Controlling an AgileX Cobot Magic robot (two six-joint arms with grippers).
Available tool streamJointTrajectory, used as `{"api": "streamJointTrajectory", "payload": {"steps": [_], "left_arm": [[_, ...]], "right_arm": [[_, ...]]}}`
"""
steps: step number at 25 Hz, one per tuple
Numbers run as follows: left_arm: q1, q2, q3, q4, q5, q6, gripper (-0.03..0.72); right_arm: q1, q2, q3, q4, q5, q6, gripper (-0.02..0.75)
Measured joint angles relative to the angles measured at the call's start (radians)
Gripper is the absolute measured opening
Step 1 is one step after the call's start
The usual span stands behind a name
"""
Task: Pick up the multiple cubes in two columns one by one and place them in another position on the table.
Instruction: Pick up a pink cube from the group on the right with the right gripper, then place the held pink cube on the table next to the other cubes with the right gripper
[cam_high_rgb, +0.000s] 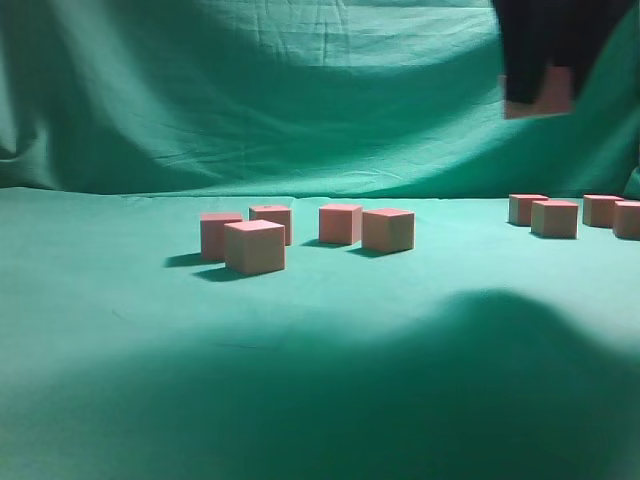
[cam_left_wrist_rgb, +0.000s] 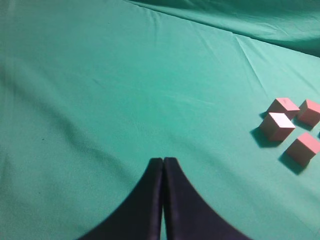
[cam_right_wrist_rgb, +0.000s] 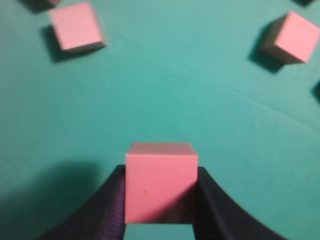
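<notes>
A pink-red cube (cam_right_wrist_rgb: 161, 180) is clamped between the two dark fingers of my right gripper (cam_right_wrist_rgb: 160, 172), which is shut on it and holds it well above the green table (cam_high_rgb: 120, 330). In the exterior view that cube (cam_high_rgb: 550, 92) hangs at the top right under the right gripper (cam_high_rgb: 538, 100). Several cubes (cam_high_rgb: 255, 246) stand in a loose cluster at centre left. Several more cubes (cam_high_rgb: 555, 217) sit at the far right. My left gripper (cam_left_wrist_rgb: 163, 161) is shut and empty, low over bare cloth, with several cubes (cam_left_wrist_rgb: 278, 125) off to its right.
A draped green backdrop (cam_high_rgb: 300, 90) rises behind the table. A broad dark shadow (cam_high_rgb: 480, 380) covers the near right cloth. Below the right gripper, one loose cube (cam_right_wrist_rgb: 76, 26) lies at upper left and another cube (cam_right_wrist_rgb: 292, 36) at upper right.
</notes>
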Motion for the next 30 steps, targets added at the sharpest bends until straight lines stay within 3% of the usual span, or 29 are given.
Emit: {"api": "streamJointTrajectory", "payload": {"steps": [6,11,30], "left_arm": [[0.000,0.000,0.000,0.000,0.000,0.000,0.000],[0.000,0.000,0.000,0.000,0.000,0.000,0.000],[0.000,0.000,0.000,0.000,0.000,0.000,0.000]], "right_arm": [[0.163,0.000,0.000,0.100,-0.038,-0.210,0.275],[0.245,0.000,0.000,0.176,-0.101,-0.372,0.275],[0.258,0.253,-0.061,0.193,-0.168,-0.452,0.275]]}}
